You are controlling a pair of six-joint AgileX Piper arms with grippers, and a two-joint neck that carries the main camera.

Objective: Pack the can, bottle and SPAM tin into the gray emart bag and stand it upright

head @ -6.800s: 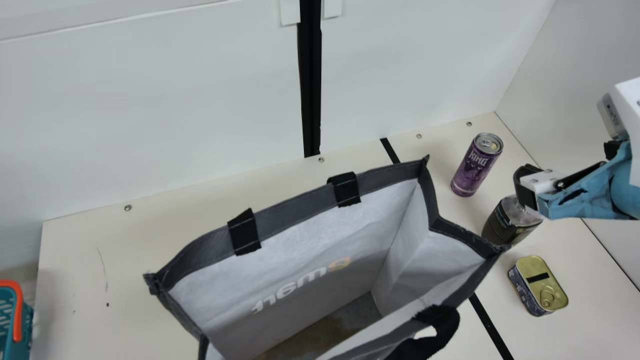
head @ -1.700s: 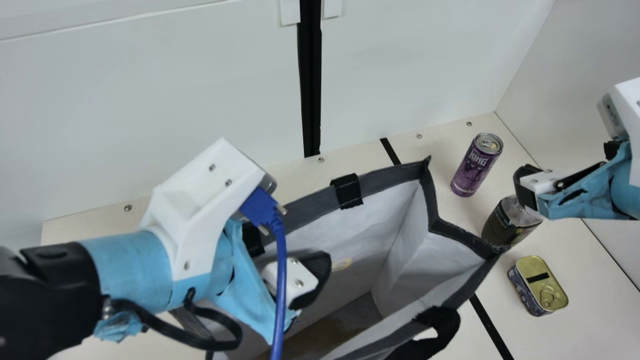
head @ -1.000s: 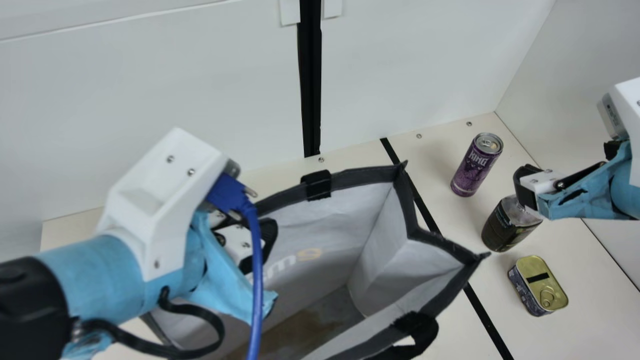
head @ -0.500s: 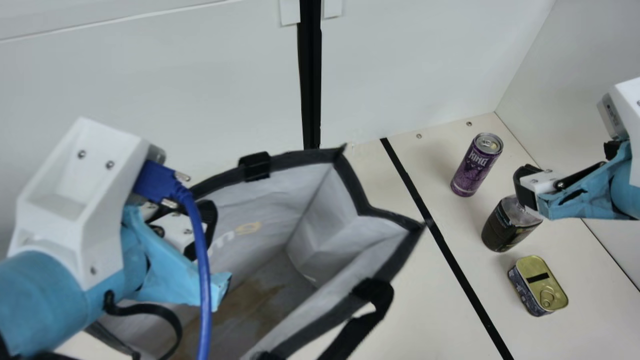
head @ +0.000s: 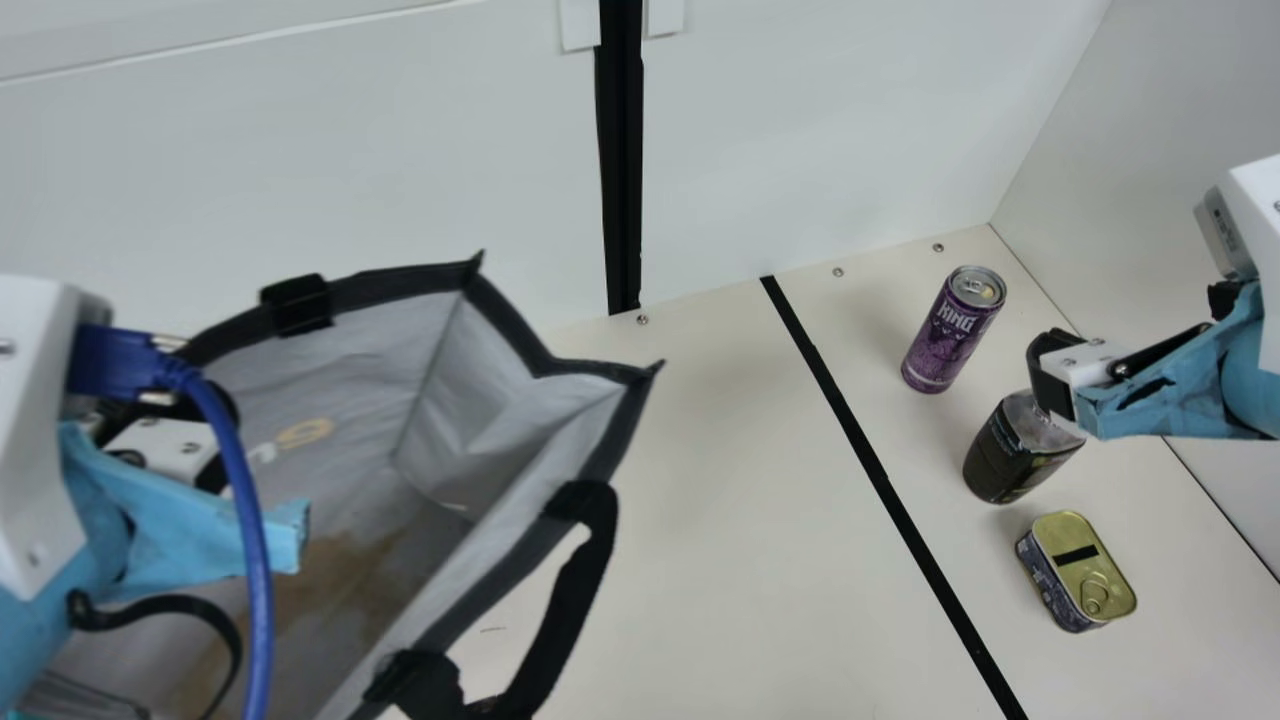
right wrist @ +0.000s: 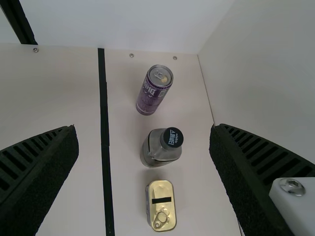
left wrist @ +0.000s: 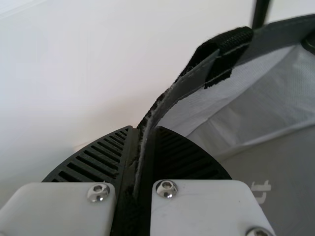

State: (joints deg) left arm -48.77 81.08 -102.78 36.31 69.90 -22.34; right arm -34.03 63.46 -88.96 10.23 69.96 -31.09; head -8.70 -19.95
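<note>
Two jaws of your left gripper [head: 170, 445] close tightly on the rim of the gray emart bag [head: 510, 328], the fabric edge pinched between the black ribbed fingers in the left wrist view. Your right gripper [head: 1060, 380] has its jaws wide apart above the table [head: 740, 560], by the bottle [head: 1010, 460] in your main view. Beyond your left jaws, the bag gapes open, its pale lining and brown-stained bottom exposed, a black handle [head: 575, 590] hanging over its near side. A blue cable [head: 245, 500] loops down across your left arm. On the far side of a black strip [head: 870, 455] from the bag, all three of your items stand on the table: the purple can [head: 950, 335] upright nearest the back wall [head: 300, 150], the bottle upright in the middle under its black cap [right wrist: 172, 137], and the SPAM tin [head: 1085, 570] just beside it, gold lid and pull ring facing up. Behind the table, a black post [head: 622, 150] runs up the white back wall.
</note>
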